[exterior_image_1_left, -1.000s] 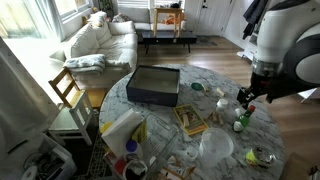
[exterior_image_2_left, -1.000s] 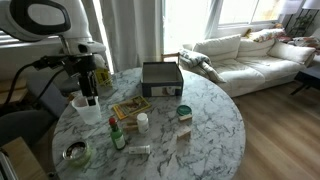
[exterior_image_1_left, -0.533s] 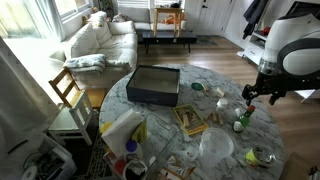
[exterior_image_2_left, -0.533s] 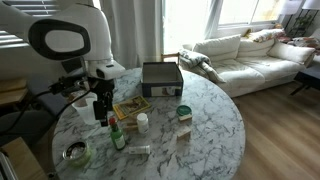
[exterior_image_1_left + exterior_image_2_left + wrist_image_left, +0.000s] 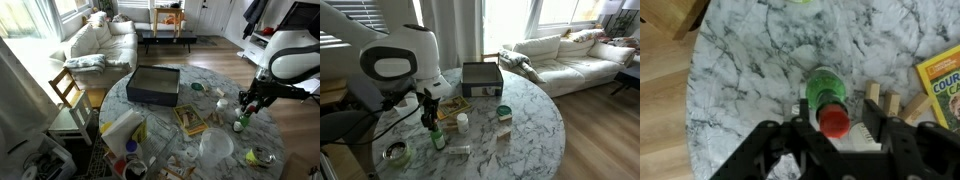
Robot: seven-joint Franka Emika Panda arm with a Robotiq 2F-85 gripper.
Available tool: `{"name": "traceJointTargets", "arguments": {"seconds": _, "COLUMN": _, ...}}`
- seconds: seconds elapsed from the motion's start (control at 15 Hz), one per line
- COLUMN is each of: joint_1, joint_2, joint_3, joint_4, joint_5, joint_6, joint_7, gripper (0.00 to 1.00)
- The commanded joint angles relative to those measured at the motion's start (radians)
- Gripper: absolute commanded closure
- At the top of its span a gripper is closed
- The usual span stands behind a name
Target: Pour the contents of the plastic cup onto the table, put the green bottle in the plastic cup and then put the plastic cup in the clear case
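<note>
A round white marble table point(image 5: 740, 60) holds a small green plastic bottle with a red cap point(image 5: 823, 92). The robot's black two-fingered gripper point(image 5: 830, 132) hangs directly above this bottle. Its fingers are spread apart on either side of the cap and appear not to touch it, though the close view is dim. In both exterior views the bottle point(image 5: 240, 122) point(image 5: 438, 136) stands upright. A clear plastic cup point(image 5: 215, 146) stands near the bottle. A dark rectangular open-topped case point(image 5: 153, 85) lies well apart from the bottle. A yellow-bordered magazine point(image 5: 940, 75) lies just beside the bottle.
</note>
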Motion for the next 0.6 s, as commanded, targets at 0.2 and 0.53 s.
{"name": "traceJointTargets", "arguments": {"seconds": 0.2, "joint_1": 0.002, "joint_2": 0.035, "joint_3": -0.012, "joint_4": -0.012, "joint_5": 0.062, "joint_6": 0.041, "joint_7": -0.055, "gripper": 0.51}}
{"name": "traceJointTargets", "arguments": {"seconds": 0.53, "joint_1": 0.004, "joint_2": 0.040, "joint_3": -0.009, "joint_4": -0.003, "joint_5": 0.048, "joint_6": 0.021, "joint_7": -0.043, "gripper": 0.77}}
